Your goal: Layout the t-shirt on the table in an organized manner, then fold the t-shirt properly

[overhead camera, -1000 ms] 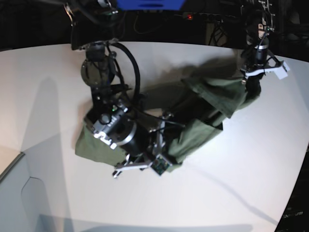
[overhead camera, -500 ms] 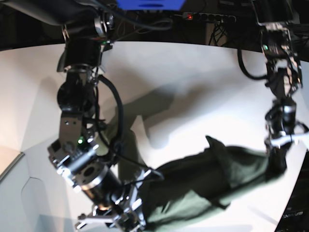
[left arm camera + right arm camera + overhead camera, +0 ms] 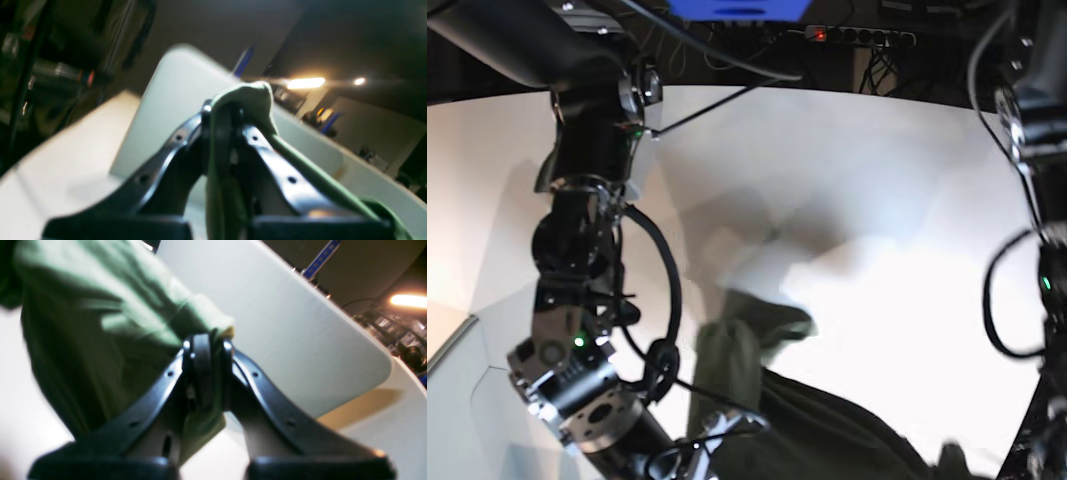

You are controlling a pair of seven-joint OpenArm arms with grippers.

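Observation:
The olive-green t-shirt (image 3: pixel 827 430) hangs bunched at the bottom of the base view, over the white table (image 3: pixel 877 200). One fold rises near the dark arm on the left (image 3: pixel 727 360). In the left wrist view my left gripper (image 3: pixel 222 110) is shut on a wad of the t-shirt (image 3: pixel 250 95), which trails down past the right finger. In the right wrist view my right gripper (image 3: pixel 206 345) is shut on a t-shirt edge (image 3: pixel 93 320), and the cloth hangs off to the left. Both grippers are cut off by the base view's lower edge.
The right-wrist arm (image 3: pixel 587 250) fills the left of the base view with looping cables. The other arm (image 3: pixel 1037 150) runs down the right edge. A power strip with a red light (image 3: pixel 819 35) lies behind the table. A pale panel (image 3: pixel 457 400) sits at bottom left.
Both arms have swung toward the near side of the base view, carrying the t-shirt from the table's middle down to the frame's bottom edge. Both grips have held.

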